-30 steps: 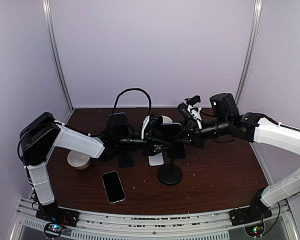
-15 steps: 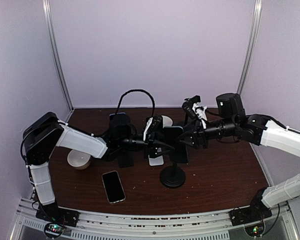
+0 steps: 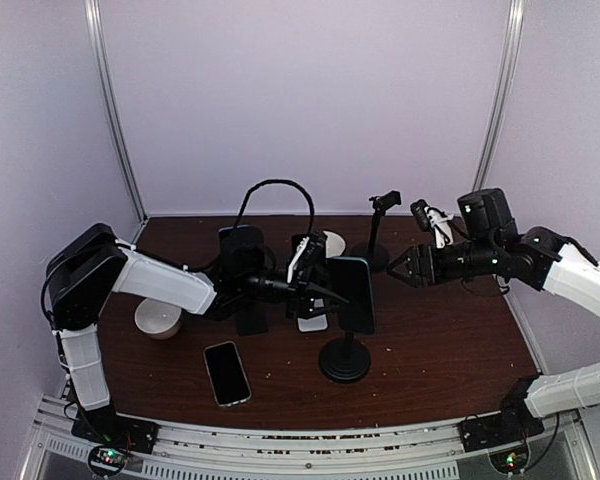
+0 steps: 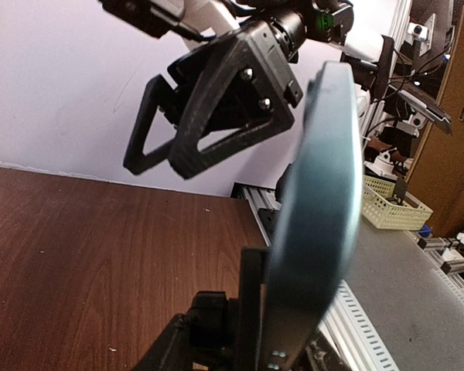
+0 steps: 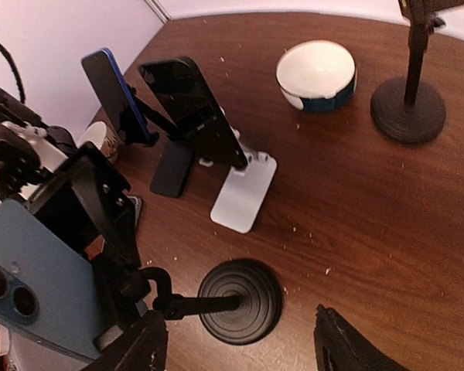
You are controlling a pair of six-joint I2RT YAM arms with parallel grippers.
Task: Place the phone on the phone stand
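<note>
The phone (image 3: pixel 351 295) stands upright in the holder of the phone stand, whose round black base (image 3: pixel 343 361) rests on the table. In the left wrist view the phone (image 4: pixel 319 209) shows edge-on against the holder's bar (image 4: pixel 252 301). My left gripper (image 3: pixel 307 287) is shut on the holder from the left. My right gripper (image 3: pixel 406 268) hangs open to the right of the phone, apart from it. Its wrist view shows the phone's blue back (image 5: pixel 39 286), the base (image 5: pixel 240 301) and nothing between its fingers (image 5: pixel 139 348).
A second phone (image 3: pixel 226 372) lies flat near the front. Two more phones sit on a black stand (image 3: pixel 238 250) and a white stand (image 5: pixel 243 197). A white bowl (image 5: pixel 317 75) and an empty pole stand (image 3: pixel 378 235) are at the back, a white cup (image 3: pixel 158 320) at left.
My right gripper opened, let go of the phone and drew back to the right. The phone stays in the stand's holder, and the left gripper holds as before.
</note>
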